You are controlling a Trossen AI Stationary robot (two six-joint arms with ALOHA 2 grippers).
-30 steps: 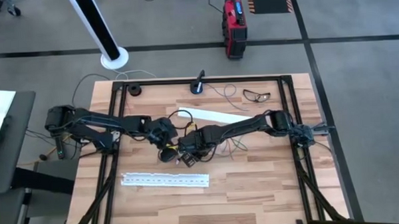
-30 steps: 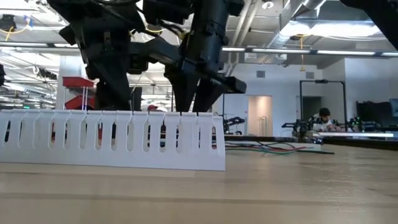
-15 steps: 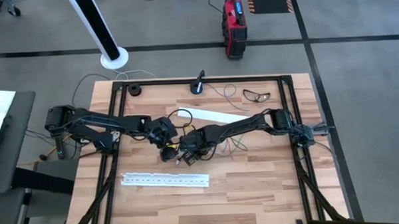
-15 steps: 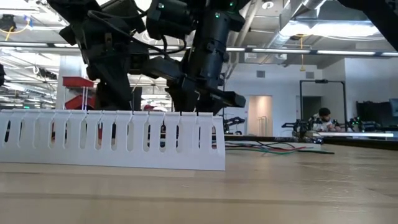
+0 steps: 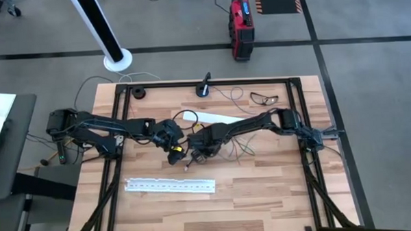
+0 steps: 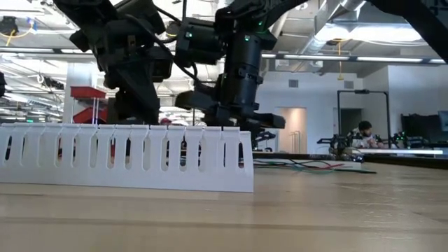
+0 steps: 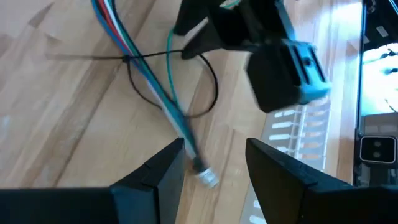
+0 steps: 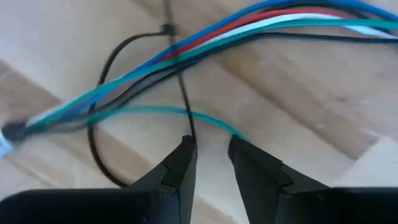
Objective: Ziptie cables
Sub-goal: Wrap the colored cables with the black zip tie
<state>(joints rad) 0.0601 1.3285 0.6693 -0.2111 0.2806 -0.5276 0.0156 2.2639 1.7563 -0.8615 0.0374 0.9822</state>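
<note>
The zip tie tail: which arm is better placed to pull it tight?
Probably the right: its fingers are at the black ziptie's loop beside the cables. The left gripper is open near the cable ends.

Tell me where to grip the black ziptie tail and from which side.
Grip the straight free tail just past the ziptie head, coming from above with the right pincer. The tail sticks out past the head, away from its fingers, clear of the loop.

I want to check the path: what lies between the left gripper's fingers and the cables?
In the left wrist view, only bare wooden table lies between the left gripper and the cables; the bundle's end nearly reaches the open fingers.
</note>
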